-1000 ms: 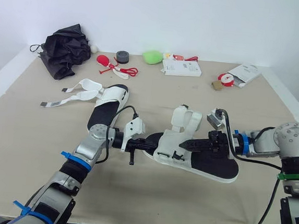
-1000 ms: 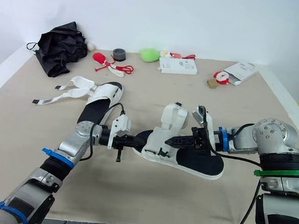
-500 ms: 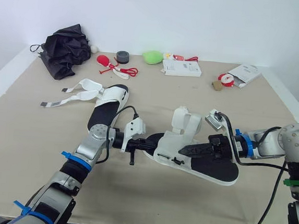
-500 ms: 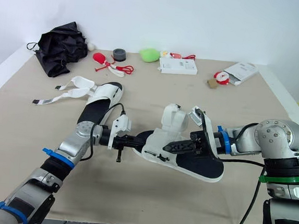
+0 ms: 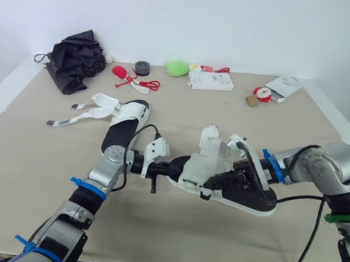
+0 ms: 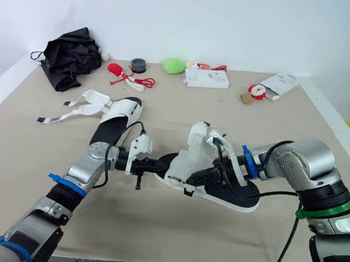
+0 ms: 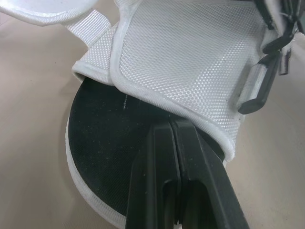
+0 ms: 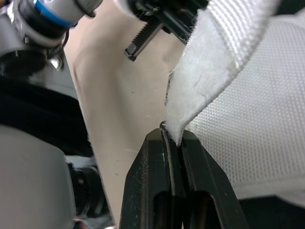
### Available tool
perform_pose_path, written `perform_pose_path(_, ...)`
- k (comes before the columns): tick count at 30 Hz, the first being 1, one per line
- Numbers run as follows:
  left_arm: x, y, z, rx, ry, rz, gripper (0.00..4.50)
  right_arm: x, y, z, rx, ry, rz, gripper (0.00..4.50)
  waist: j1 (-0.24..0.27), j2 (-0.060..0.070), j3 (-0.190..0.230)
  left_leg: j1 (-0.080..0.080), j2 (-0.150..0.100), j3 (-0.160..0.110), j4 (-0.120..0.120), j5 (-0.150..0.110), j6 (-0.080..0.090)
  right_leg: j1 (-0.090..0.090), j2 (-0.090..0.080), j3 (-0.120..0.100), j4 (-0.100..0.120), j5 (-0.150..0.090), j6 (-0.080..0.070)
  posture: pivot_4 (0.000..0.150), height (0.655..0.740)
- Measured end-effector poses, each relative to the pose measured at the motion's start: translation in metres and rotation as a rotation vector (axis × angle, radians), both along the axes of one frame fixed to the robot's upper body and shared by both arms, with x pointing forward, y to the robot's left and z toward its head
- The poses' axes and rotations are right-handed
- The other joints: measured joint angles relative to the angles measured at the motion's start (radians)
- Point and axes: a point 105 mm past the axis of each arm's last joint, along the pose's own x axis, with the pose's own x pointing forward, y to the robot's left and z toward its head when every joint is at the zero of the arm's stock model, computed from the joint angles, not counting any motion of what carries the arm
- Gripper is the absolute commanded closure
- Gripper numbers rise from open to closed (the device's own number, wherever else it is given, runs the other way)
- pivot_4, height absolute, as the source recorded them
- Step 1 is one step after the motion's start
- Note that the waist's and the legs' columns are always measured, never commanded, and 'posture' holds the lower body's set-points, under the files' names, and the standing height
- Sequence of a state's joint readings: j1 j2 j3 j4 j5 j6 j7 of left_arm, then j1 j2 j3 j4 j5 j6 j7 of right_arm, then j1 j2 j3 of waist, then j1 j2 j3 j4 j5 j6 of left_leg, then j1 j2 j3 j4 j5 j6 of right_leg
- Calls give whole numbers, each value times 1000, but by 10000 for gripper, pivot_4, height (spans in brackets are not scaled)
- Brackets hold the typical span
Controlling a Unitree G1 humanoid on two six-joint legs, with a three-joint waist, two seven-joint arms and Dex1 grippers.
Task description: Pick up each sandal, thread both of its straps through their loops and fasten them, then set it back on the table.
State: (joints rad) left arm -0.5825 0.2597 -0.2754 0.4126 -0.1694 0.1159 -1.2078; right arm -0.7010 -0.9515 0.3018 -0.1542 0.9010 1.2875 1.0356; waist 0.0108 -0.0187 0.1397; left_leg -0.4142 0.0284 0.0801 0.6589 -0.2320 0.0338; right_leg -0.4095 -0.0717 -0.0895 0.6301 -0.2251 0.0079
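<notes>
A white sandal with a black sole [image 5: 243,195] lies at the table's middle, its white upper [image 7: 181,57] standing up. My left gripper [image 5: 170,166] rests shut on the sole's left end, and in the left wrist view its fingertips [image 7: 174,125] press on the black sole at the upper's edge. My right gripper [image 5: 210,184] reaches in from the right across the sole and is shut on a white strap [image 8: 214,71] at the upper's near side. The second sandal [image 5: 126,124] lies flat to the back left with its straps [image 5: 85,108] loose and spread out.
Along the table's back edge lie a black umbrella [image 5: 77,52], a red toy with cord [image 5: 123,73], a tape roll [image 5: 143,67], a green lump [image 5: 178,67], a white box [image 5: 211,80] and an open packet [image 5: 286,85].
My right gripper has slid left and nearer along the sandal, from the middle of the sole to the upper's near side. The left arm has kept still.
</notes>
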Motion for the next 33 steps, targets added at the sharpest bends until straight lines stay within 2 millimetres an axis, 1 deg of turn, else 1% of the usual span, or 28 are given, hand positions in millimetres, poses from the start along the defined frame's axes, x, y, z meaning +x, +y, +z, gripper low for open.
perform_pose_path(2,0,1,0,2,1,0,45000,-1,1,-1,9,-34,15,37630,0,0,0,2,0,0,0,-1,0,1,0,0,0,-1,-1,1500,7400)
perform_pose_path(3,0,1,-1,3,1,1,45000,1,2,-2,11,-45,11,35724,-1,-1,-1,4,1,1,-1,-1,-1,3,0,0,0,-1,-1,1500,7400)
perform_pose_path(5,-1,1,-1,2,1,2,45000,3,2,-3,33,-45,2,27092,0,-1,-1,4,1,1,-1,-1,0,2,0,0,0,-1,-1,1500,7400)
perform_pose_path(6,-1,1,-1,2,1,2,45000,3,3,-3,36,-41,4,23639,0,-1,-1,4,1,1,-1,-1,-1,2,0,0,0,-1,-1,1500,7400)
perform_pose_path(7,-1,1,-1,2,0,2,45000,2,2,-2,44,-36,9,18206,0,0,-1,4,1,1,-1,-1,-1,2,0,0,0,-1,-1,1500,7400)
perform_pose_path(8,-1,0,-1,1,0,1,45000,2,0,0,52,-39,4,14325,0,0,0,4,1,1,-1,-1,-1,2,0,0,0,-1,-1,1500,7400)
perform_pose_path(10,-1,0,0,0,0,-2,45000,3,-9,8,59,-63,-28,14325,1,0,0,3,1,1,-1,-1,-1,2,-1,0,0,-1,-1,1500,7400)
perform_pose_path(12,-1,0,0,1,0,-2,45000,4,-19,22,91,-102,-62,14325,1,-1,0,3,1,2,-1,-2,-1,2,-1,0,0,-1,-2,1500,7400)
perform_pose_path(13,-1,-1,0,1,0,-4,45000,1,-22,29,105,-131,-69,14325,1,-1,0,3,1,2,-1,-2,-1,2,-1,0,0,-1,-2,1500,7400)
perform_pose_path(15,-1,-1,0,1,1,-6,45000,-6,-24,35,125,-163,-65,14325,1,-1,0,4,1,1,-1,-2,-1,2,-1,-1,0,-2,-2,1500,7400)
perform_pose_path(18,0,-3,0,2,6,-11,45000,-23,-24,38,136,-222,-56,14325,3,-1,0,3,1,0,-1,-2,-1,3,-1,-1,0,-2,-2,1500,7400)
perform_pose_path(20,0,-3,0,3,10,-18,45000,-43,-19,25,86,-249,-31,14325,6,-1,0,4,1,0,-2,-2,-1,3,-1,-1,0,-3,0,1500,7400)
perform_pose_path(22,1,-3,0,5,15,-19,45000,-56,-12,10,46,-250,-21,14325,6,-1,0,4,1,0,-2,-2,-1,4,-1,-1,0,-3,0,1500,7400)
perform_pose_path(23,2,-3,-1,5,17,-18,45000,-56,-11,5,34,-258,-38,14325,6,-1,0,4,1,0,-1,-2,-1,4,-1,-1,0,-3,1,1500,7400)
perform_pose_path(25,2,-3,-1,7,21,-19,45000,-54,-10,-14,-11,-286,-126,14325,6,-1,0,5,0,1,0,-2,-1,4,-2,-1,0,-2,2,1500,7400)
perform_pose_path(26,2,-3,-1,6,21,-20,45000,-53,-10,-16,-17,-288,-136,14325,6,-1,0,5,0,1,0,-2,-1,4,-2,-1,0,-3,1,1500,7400)
perform_pose_path(27,3,-3,0,8,22,-23,45000,-55,-7,-23,-21,-294,-169,14325,6,-2,0,5,0,1,0,-2,-1,4,-2,0,0,-3,1,1500,7400)
perform_pose_path(30,3,-3,-1,11,26,-29,45000,-56,-2,-22,-14,-317,-175,14325,6,-1,0,5,0,0,0,-2,-1,4,-1,-1,0,-2,1,1500,7400)
perform_pose_path(33,4,-4,1,11,25,-41,45000,-54,-4,-23,-27,-324,-200,14325,6,-2,0,5,0,0,0,-2,-1,4,-1,-1,0,-3,1,1500,7400)
